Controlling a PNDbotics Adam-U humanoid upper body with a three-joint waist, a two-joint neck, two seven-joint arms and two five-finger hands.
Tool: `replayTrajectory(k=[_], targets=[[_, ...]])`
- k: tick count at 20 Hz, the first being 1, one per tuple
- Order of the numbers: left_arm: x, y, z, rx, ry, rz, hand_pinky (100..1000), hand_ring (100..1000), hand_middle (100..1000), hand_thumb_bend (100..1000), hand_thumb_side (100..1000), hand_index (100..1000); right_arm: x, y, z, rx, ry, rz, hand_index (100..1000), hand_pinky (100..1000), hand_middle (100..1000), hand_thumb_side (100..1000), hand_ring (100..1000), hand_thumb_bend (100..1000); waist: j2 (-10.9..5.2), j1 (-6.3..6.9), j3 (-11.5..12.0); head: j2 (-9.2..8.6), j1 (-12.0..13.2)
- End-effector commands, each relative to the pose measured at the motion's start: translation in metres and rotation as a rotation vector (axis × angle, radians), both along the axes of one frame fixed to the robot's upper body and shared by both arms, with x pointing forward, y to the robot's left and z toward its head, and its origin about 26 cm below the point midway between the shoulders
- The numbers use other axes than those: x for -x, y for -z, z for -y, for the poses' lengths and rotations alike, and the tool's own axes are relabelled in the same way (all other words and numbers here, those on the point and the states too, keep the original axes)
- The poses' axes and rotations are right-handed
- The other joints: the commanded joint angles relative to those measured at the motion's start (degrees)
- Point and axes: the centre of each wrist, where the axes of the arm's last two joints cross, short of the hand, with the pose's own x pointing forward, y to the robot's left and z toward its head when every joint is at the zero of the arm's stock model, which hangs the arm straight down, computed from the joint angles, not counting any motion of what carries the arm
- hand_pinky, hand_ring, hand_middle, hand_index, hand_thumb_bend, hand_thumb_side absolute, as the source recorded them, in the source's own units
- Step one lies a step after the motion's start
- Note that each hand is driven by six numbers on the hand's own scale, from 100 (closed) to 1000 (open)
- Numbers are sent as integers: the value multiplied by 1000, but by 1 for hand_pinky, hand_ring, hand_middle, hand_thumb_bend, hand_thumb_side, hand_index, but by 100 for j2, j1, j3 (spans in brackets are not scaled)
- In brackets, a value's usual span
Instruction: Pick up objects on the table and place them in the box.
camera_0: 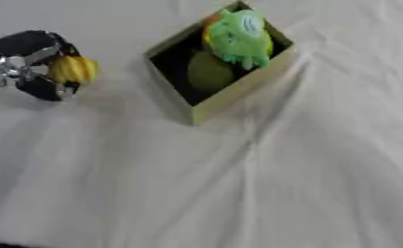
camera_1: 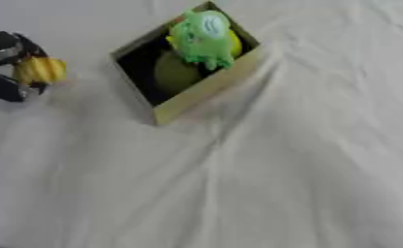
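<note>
My left hand [camera_0: 31, 63] comes in from the left edge, above the white cloth, with its fingers curled round a small yellow ribbed object [camera_0: 72, 69]. To its right stands an open tan cardboard box [camera_0: 239, 94], turned cornerwise. Inside it a bright green toy [camera_0: 239, 38] lies across the far corner, over something yellow and orange. A dull olive-green round object [camera_0: 208, 72] lies lower in the box. The yellow object is left of the box and apart from it. My right hand shows in neither view.
A wrinkled white cloth [camera_0: 264, 179] covers the whole table, with folds running from the box toward the near edge. No other loose objects show on it.
</note>
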Motion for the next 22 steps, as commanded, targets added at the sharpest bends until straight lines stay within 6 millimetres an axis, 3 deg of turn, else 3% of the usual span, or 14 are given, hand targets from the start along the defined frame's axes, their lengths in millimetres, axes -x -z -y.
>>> replayTrajectory(k=[1, 5, 11, 18, 22], targets=[[12, -31, -4, -24, -2, 113, 667, 644, 586, 100, 100, 734, 6, -9, 1, 12, 7, 34, 758, 908, 622, 515, 903, 135, -172, 13, -2, -22, -33], [27, -56, 26, -24, 99, 233, 665, 632, 582, 100, 100, 733, 6, -10, 3, 8, 10, 40, 758, 906, 623, 508, 903, 139, -202, 11, 5, 9, -110], [46, -82, 99, 20, 328, 342, 651, 611, 569, 100, 100, 729, 6, -11, 1, 8, -2, 45, 759, 905, 624, 502, 902, 141, -258, -1, 0, 28, -193], [38, -83, 143, 65, 434, 354, 644, 601, 563, 100, 110, 721, 5, -13, -2, 9, -20, 45, 759, 904, 624, 501, 902, 144, -289, 7, -73, 39, -171], [30, -73, 166, 44, 452, 344, 637, 595, 561, 100, 107, 719, 5, -14, -3, 8, -27, 45, 759, 904, 624, 501, 902, 145, -293, 7, -84, 27, -116]])
